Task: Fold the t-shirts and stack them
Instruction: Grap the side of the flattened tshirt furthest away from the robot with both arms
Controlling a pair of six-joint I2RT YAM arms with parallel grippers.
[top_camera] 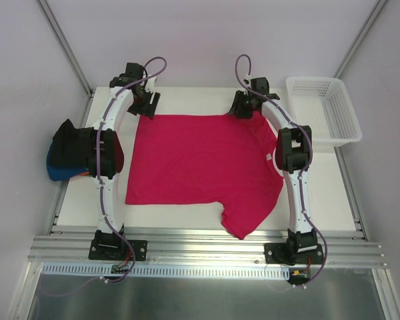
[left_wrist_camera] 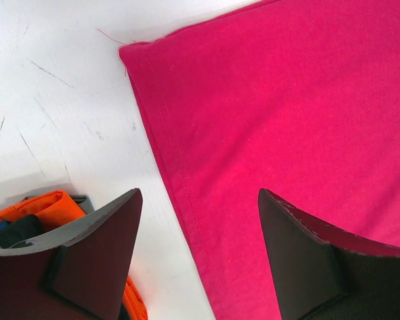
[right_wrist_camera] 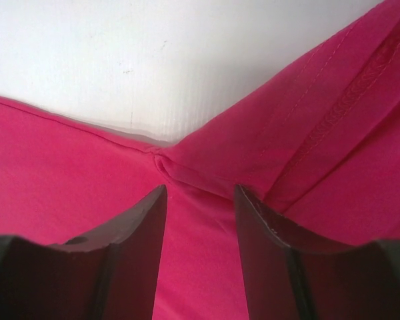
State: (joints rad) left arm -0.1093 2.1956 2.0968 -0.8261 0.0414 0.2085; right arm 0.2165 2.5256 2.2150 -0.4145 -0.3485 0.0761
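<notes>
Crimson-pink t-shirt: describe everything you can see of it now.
The crimson-pink t-shirt lies unfolded, flat on the white table: soft cloth, stitched hems. Bottom hem faces left; one sleeve points to the near edge. The open left gripper straddles its far hem corner; the open right gripper flanks a pucker at the far sleeve.

White plastic mesh basket [top_camera: 311, 79]: upright at far right corner of white tabletop [top_camera: 187, 217], straddling right edge. Aluminium rails [top_camera: 207, 243] along near edge. Dark scuff marks [left_wrist_camera: 50, 73] on tabletop.
</notes>
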